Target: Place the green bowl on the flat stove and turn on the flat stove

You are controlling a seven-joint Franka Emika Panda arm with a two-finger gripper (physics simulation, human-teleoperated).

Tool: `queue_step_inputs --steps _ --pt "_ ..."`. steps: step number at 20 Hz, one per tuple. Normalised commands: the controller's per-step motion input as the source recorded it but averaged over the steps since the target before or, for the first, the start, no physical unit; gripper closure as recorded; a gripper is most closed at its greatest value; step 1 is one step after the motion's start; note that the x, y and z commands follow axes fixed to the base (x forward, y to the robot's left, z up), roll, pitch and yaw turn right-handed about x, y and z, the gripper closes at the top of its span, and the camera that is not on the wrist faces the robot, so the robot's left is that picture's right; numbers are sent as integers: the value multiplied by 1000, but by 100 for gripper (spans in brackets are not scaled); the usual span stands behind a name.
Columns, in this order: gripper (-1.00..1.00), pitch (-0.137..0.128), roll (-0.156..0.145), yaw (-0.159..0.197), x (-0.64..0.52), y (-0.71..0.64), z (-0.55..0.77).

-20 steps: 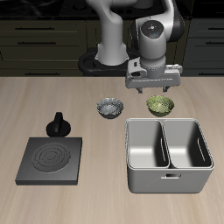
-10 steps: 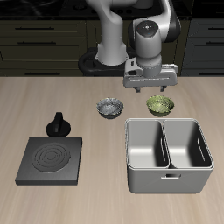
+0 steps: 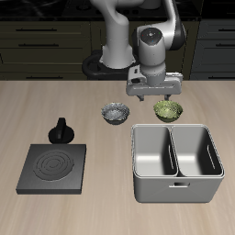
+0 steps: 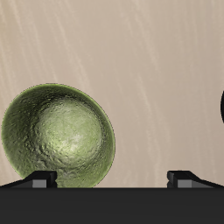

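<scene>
Bowls number two on the wooden surface [image 3: 101,207]: the green bowl [image 3: 167,111], olive with a speckled inside, and a grey-white patterned bowl [image 3: 115,113] beside it, the two apart and both holding nothing. The green bowl sits upright on the surface toward the back, just behind the far rim of a grey two-compartment bin [image 3: 176,162]; both of the bin's compartments show only bare metal. One flat stove [image 3: 53,168], a dark square slab with ringed grooves, lies well apart from the green bowl, nearer the front edge, with nothing on it. One black knob-like piece [image 3: 61,130] stands just behind the stove. The single gripper [image 3: 153,95] hangs above the surface between the two bowls, nearer the green one, touching neither. In the wrist view the fingers [image 4: 38,178] stand spread wide with nothing between them, the green bowl [image 4: 59,136] lying by one fingertip.
</scene>
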Motion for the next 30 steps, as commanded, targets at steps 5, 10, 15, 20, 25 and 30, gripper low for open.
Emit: queue_step_inputs --steps 5,10,15,20,25,30 --pt "-100 25 6 1 30 -6 -226" --pt "-100 40 10 -11 9 45 -241" --pt "-100 58 27 1 -22 118 -281" --pt "-100 46 36 -11 -14 48 -219" --pt "100 12 61 66 -138 173 -220" --pt "100 16 30 -23 -36 -45 -46"
